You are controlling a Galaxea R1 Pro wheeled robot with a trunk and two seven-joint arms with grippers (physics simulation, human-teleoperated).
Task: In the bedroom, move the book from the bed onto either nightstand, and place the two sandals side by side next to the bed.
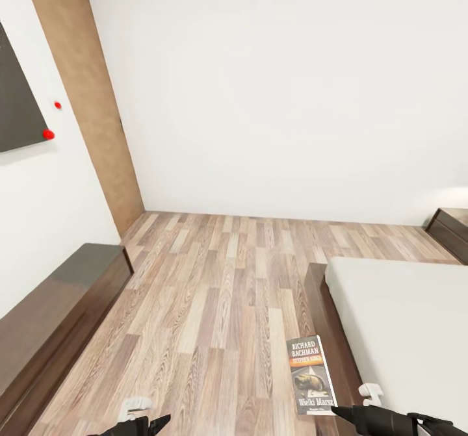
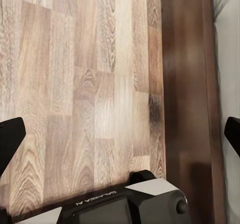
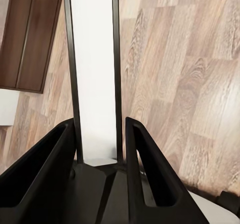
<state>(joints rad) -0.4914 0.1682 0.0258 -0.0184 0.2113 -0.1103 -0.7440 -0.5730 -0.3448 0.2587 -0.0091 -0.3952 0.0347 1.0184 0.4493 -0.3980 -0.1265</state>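
Two fingers (image 3: 131, 174) of the right hand (image 3: 98, 154) clamp the book (image 1: 311, 375) (cover up), held over the bed (image 1: 396, 319) base edge and wood floor (image 1: 214, 306); the left hand (image 2: 120, 139) is spread wide above the floor.

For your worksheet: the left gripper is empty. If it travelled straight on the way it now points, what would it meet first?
Most likely the wood-plank floor: the left wrist view looks straight at bare planks between the open fingers. The bed's dark wooden base lies off to one side, so probably missed; depth is uncertain.
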